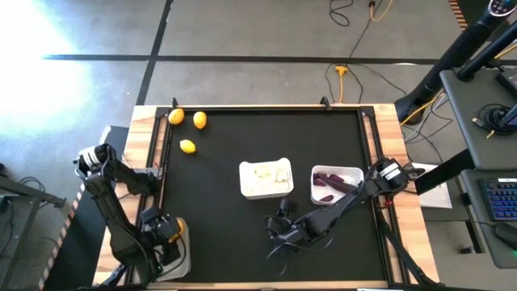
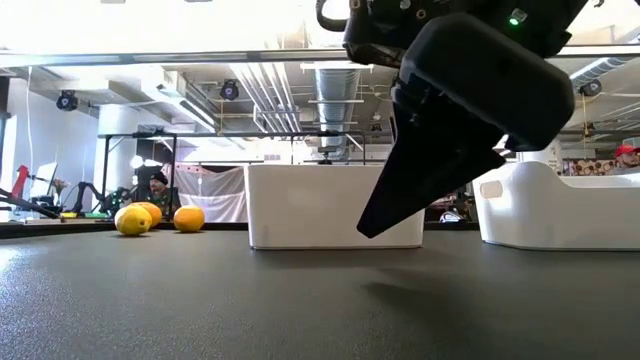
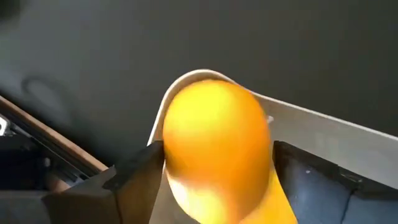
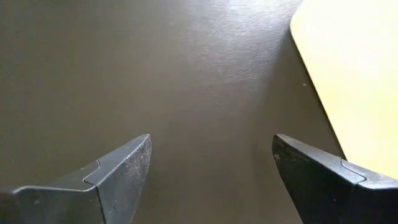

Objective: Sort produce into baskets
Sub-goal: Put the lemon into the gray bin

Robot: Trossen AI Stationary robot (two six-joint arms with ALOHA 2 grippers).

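Observation:
My left gripper [image 1: 166,232] is at the table's near left corner, shut on an orange above a pale tub [image 1: 179,260]. The tub's rounded rim [image 3: 323,121] shows behind the orange. My right gripper [image 1: 279,230] is open and empty above the black mat near the front centre; it also shows in its own wrist view [image 4: 211,155]. Two more oranges and a lemon lie on the mat at the far left. A white tray [image 1: 265,178] holds pale garlic bulbs. Another white tray [image 1: 335,184] holds dark purple vegetables. My left gripper pinches the orange's two opposite sides [image 3: 168,155] between its two fingers. The orange is lifted clear above the tub's corner. How far back it reaches between the fingers does not show.
The low view shows a lemon, two oranges, the garlic tray's wall [image 2: 335,205] and the other tray [image 2: 560,205] beyond my right arm [image 2: 470,90]. Wooden table edges [image 1: 141,162] frame the mat. People and equipment show in the room behind.

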